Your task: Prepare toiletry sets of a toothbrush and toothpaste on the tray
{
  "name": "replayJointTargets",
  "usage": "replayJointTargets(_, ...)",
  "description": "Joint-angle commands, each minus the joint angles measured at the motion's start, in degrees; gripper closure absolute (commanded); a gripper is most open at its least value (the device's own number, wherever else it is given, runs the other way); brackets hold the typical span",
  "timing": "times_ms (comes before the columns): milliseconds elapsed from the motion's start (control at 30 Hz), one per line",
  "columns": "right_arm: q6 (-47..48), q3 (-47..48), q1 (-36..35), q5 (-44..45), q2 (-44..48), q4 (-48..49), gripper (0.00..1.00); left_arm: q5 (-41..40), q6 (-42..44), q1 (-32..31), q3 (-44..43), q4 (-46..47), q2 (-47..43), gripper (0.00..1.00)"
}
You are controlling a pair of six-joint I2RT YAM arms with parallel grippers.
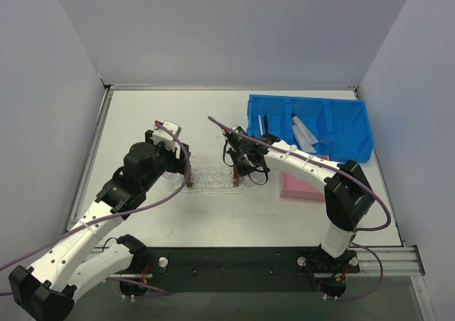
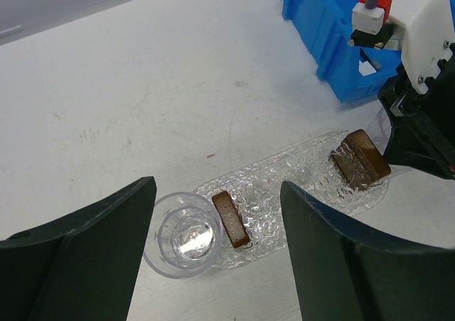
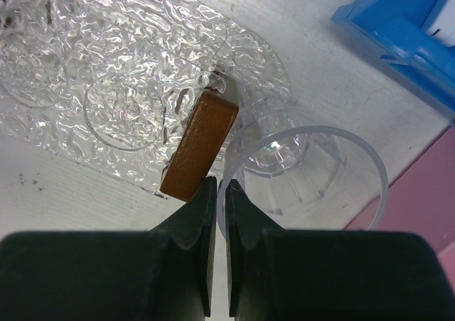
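Toothpaste (image 1: 306, 133) is not yet on the tray (image 2: 284, 186). The pale tubes lie in the middle compartment of the blue bin (image 1: 348, 133) at the far right of the table (image 1: 156, 122), well apart from the tray. A thin pale stick in the bin's left compartment may be a toothbrush (image 1: 261, 126), but it is too small to be sure of, and none shows on the tray. By my judgement no set is made, so all the pairing is left to do.

The tray lies mid-table between the two arms. It holds two brown blocks, one toward its left end (image 2: 231, 218) and one toward its right end (image 2: 360, 159), and nothing that belongs to a set. The left-hand cup (image 2: 183, 236), clear and empty, stands upright at the tray's left end, touching or overlapping its edge; I cannot tell which. The right-hand cup (image 3: 306, 172), also clear and empty, stands at the tray's right end just beside the block there.

The right gripper (image 3: 220, 186) is clenched, pinching the near wall of the right-hand cup between its fingers. The left gripper (image 2: 217, 193) hangs spread wide over the tray's left end, grasping nothing. The left-hand cup sits in the gap just ahead of its fingers.

The pink box (image 1: 302, 186) lies near the tray's right end, in front of the bin. What it holds, if anything, I cannot tell.
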State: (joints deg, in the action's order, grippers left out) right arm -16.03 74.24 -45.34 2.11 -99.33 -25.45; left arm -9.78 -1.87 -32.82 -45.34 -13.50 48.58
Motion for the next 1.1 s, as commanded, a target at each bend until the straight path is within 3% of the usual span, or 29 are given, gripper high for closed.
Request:
replayJointTargets(0,-0.6,0.4,0.3,-0.2,-0.4,-0.1,1.0,0.6,0.2,0.4,-1.1,0.8,0.0,0.19)
replayJointTargets(200,-0.8,0.7,0.3,0.0,-0.4,-0.6,1.0,0.6,0.2,0.4,-1.1,0.8,0.0,0.19)
replayJointTargets(600,-1.1,1.4,0.3,-0.1,1.2,-1.0,0.77,0.7,0.2,0.4,-1.1,0.8,0.1,0.19)
replayJointTargets(1067,-1.2,1.0,0.8,1.1,4.3,-1.9,0.75,1.0,0.2,0.4,-1.2,0.8,0.4,0.19)
